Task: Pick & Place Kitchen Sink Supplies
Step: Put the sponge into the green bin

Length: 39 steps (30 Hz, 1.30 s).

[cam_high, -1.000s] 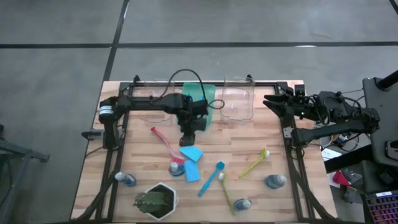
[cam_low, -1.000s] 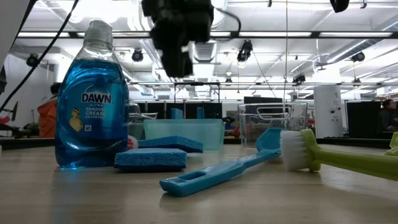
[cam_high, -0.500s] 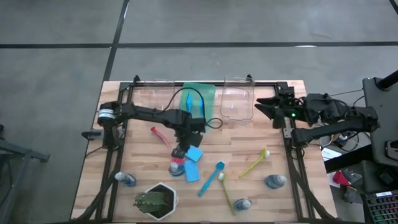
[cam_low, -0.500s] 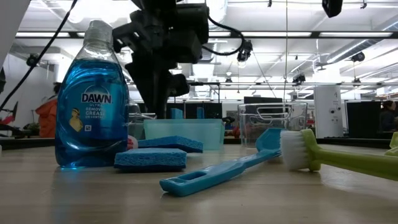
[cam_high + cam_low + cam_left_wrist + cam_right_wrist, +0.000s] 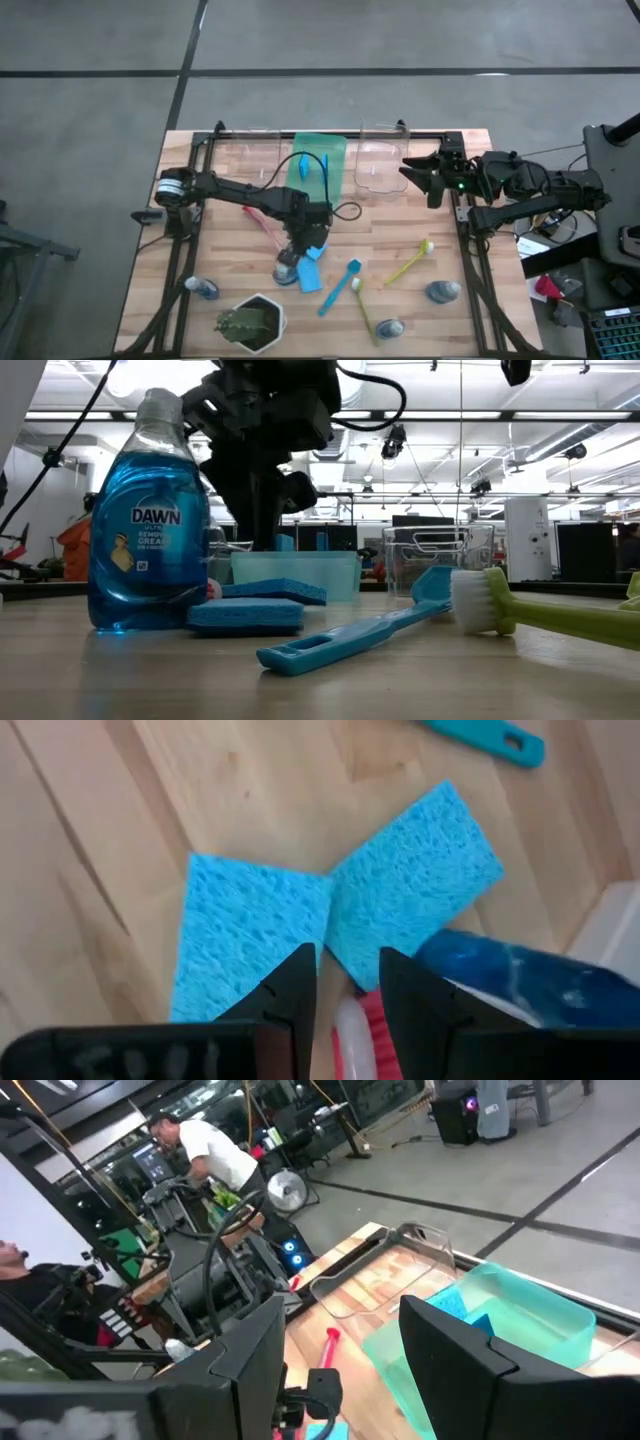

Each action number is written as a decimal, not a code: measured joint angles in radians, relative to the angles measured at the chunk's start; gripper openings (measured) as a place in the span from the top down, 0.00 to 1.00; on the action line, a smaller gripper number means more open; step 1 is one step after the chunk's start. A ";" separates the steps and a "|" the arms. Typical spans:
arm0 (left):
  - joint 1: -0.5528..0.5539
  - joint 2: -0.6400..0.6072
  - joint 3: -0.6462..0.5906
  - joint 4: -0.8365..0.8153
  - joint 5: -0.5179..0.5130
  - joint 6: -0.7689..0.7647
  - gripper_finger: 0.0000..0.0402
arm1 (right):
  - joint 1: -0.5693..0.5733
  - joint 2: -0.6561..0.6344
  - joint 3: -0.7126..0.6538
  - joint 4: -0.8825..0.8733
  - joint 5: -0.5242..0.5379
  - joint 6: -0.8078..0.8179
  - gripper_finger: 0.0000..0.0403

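High view: the left gripper (image 5: 296, 246) hangs low over two blue sponges (image 5: 309, 262) near the middle of the table, its fingers (image 5: 290, 995) parted a little with nothing between them, straddling the spot where the sponges' corners meet. A blue bottle (image 5: 148, 520) stands just beside the sponges, by the head of the red brush (image 5: 262, 226). The right gripper (image 5: 412, 172) waits near the clear bin (image 5: 378, 166) at the far edge, fingers apart and empty.
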State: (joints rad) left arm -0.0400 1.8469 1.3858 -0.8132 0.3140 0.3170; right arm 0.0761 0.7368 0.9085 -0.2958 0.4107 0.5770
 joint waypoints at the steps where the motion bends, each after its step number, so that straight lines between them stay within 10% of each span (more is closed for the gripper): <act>1: -0.001 0.000 -0.003 0.001 -0.019 0.000 0.74 | 0.000 -0.004 0.000 0.000 0.000 0.000 0.52; 39: -0.019 0.000 -0.141 0.200 -0.267 0.027 0.74 | 0.000 -0.036 0.000 0.039 0.008 -0.016 0.52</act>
State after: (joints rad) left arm -0.0588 1.8471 1.2446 -0.6134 0.0467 0.3438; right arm 0.0761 0.7010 0.9085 -0.2565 0.4191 0.5613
